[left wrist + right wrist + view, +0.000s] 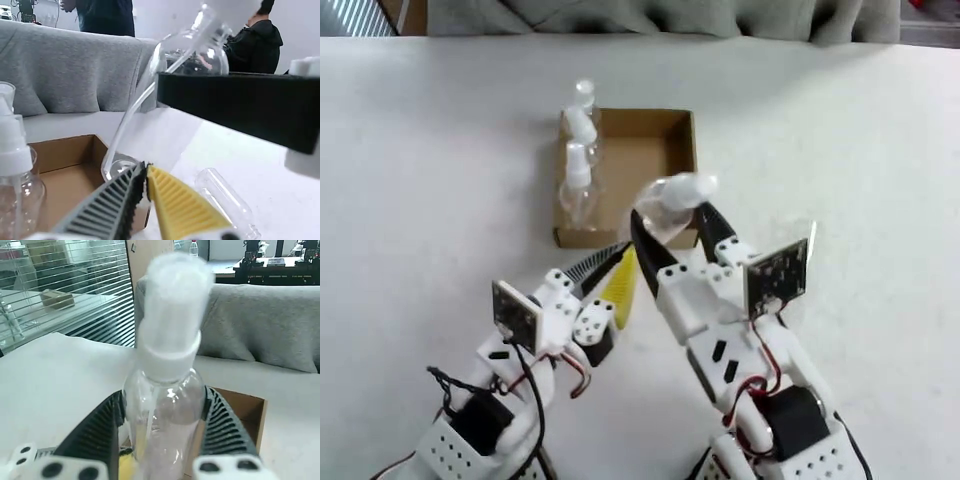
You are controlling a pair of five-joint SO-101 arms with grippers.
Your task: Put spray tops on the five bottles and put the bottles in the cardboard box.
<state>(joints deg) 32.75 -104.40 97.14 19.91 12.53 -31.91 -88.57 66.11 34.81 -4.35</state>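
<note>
Your right claw (670,214) gripped the capped bottle (676,195) over the cardboard box (655,140), near edge (likely staged to drop in); left claw (620,258) sat closed, empty.

This is looking like a robotics lab set up inside an office. Slatted blinds (75,285) are hanging behind a glass partition, and dark workbenches (272,265) loaded with equipment are standing at the back of the room. A grey cloth (70,70) is lying draped along the far edge of the white table (420,150), and bare wires (532,390) are trailing along the white robot arms (710,320).
</note>
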